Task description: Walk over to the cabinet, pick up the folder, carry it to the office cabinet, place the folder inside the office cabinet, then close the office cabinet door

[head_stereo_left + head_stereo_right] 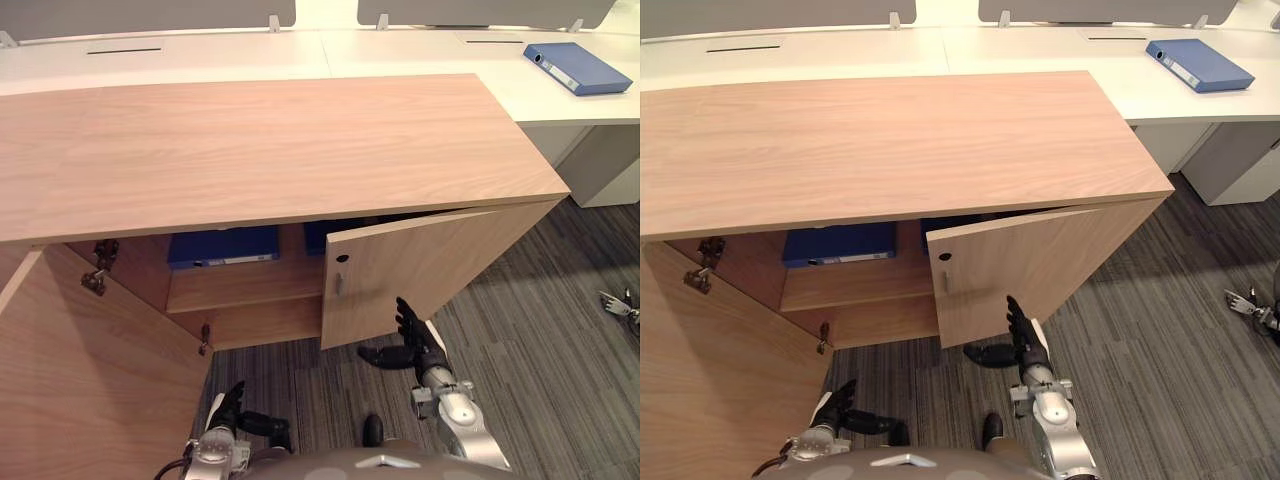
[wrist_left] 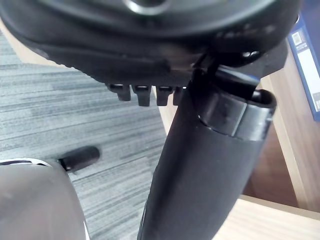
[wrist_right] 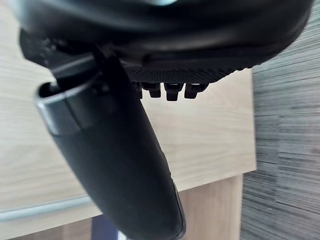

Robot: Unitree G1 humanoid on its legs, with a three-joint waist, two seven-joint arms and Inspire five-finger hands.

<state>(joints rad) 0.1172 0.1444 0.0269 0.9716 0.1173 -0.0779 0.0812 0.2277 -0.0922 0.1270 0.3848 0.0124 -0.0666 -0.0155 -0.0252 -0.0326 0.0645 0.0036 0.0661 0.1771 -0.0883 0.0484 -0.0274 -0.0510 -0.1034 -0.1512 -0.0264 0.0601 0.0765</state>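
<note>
A blue folder (image 1: 222, 246) lies flat on the shelf inside the wooden office cabinet (image 1: 250, 150); its edge also shows in the left wrist view (image 2: 307, 65). The cabinet's left door (image 1: 90, 380) is swung wide open, and the right door (image 1: 420, 265) stands partly open. My right hand (image 1: 415, 340) is open, fingers straight, just in front of that door's lower edge. The right wrist view has the door panel (image 3: 210, 130) close behind the fingers (image 3: 170, 90). My left hand (image 1: 240, 410) hangs open at about waist height, beside the left door.
A second blue folder (image 1: 577, 68) lies on the white desk (image 1: 300, 55) behind the cabinet, at the far right. Something blue (image 1: 315, 236) shows behind the right door. Grey striped carpet (image 1: 540, 330) spreads to the right, with a small metallic object (image 1: 620, 303) on it.
</note>
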